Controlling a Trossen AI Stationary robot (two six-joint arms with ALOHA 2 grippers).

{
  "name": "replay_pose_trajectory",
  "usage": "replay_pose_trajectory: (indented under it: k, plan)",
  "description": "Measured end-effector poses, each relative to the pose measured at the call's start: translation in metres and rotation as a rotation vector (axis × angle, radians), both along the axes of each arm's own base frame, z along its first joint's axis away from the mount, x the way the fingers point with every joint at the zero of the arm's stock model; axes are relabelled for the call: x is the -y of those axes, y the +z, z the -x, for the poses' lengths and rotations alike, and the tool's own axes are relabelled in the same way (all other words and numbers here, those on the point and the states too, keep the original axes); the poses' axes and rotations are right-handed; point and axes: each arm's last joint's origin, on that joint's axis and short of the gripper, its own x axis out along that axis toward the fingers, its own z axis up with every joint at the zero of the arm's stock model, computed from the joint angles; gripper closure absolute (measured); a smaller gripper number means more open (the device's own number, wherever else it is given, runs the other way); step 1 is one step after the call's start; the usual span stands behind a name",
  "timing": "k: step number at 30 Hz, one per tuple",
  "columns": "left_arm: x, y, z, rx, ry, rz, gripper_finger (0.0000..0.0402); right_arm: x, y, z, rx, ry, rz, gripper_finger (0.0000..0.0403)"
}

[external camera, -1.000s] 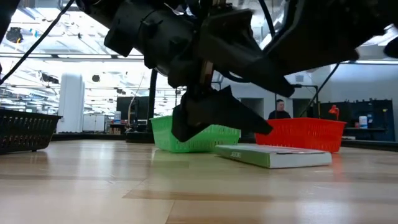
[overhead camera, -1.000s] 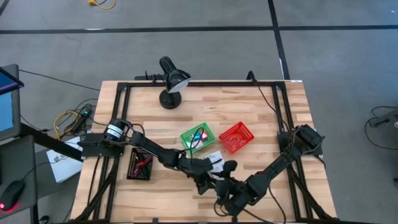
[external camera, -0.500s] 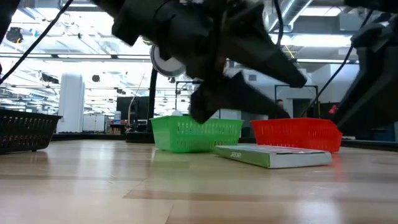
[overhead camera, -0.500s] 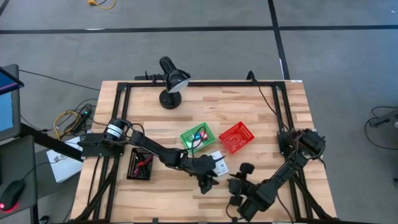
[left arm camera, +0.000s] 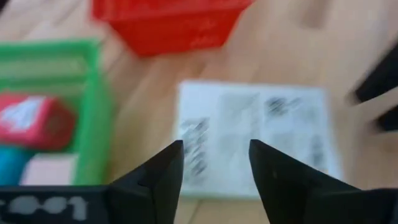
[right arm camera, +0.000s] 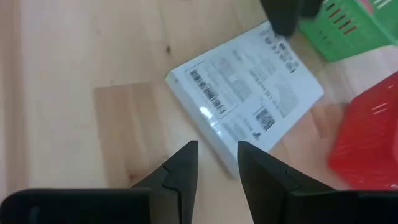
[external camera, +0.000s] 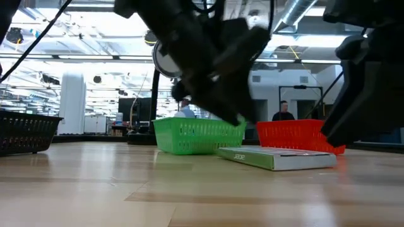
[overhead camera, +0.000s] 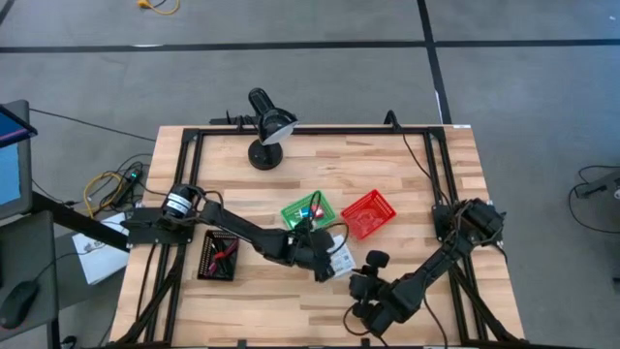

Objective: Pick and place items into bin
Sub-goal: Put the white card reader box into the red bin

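A flat white card box with printed black marks (overhead camera: pixel 341 256) lies flat on the wood, just near of the green bin (overhead camera: pixel 308 213). In the left wrist view that bin (left arm camera: pixel 93 93) holds a red-pink block (left arm camera: pixel 31 121), a blue cube (left arm camera: pixel 7 165) and a pale pink cube (left arm camera: pixel 43 171). My left gripper (left arm camera: pixel 216 163) hovers open over the box's edge (left arm camera: pixel 258 137) beside the bin. My right gripper (right arm camera: pixel 214 165) is open, low, just near of the box (right arm camera: pixel 245 99), pointing at it. The cord and the tool cannot be made out.
The red bin (overhead camera: pixel 369 213) stands right of the green one, close behind the box. A black bin (overhead camera: pixel 218 255) with red and dark things sits at the left. A black lamp (overhead camera: pixel 266 126) stands at the far edge. Bare wood lies along the near edge (overhead camera: pixel 242 310).
My left gripper has moved toward the far edge, from the near side of the white box to above it beside the green bin. My right gripper has pulled away from the left one toward the right. The box has stayed where it was.
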Motion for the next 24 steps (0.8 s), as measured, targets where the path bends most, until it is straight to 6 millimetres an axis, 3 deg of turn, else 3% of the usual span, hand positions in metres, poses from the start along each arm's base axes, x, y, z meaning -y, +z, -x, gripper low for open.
replay_pose_trajectory:
  k: [5,11,20,24]
  plan:
    - [0.001,-0.004,0.011,-0.041,0.109,-0.128,0.0283,-0.006,0.0,0.004,0.012,0.016,-0.006,0.0295]
    - [0.011,0.001,0.006,0.01,0.016,-0.138,0.0387,0.001,0.003,-0.002,0.082,0.005,0.086,0.0295]
    - [0.012,0.002,0.005,0.028,0.011,-0.129,0.04,0.039,0.001,-0.04,0.009,-0.046,0.024,0.0295]
    - [0.015,-0.001,0.01,-0.018,0.012,-0.144,0.0401,0.045,0.0,-0.047,-0.043,-0.025,-0.037,0.0295]
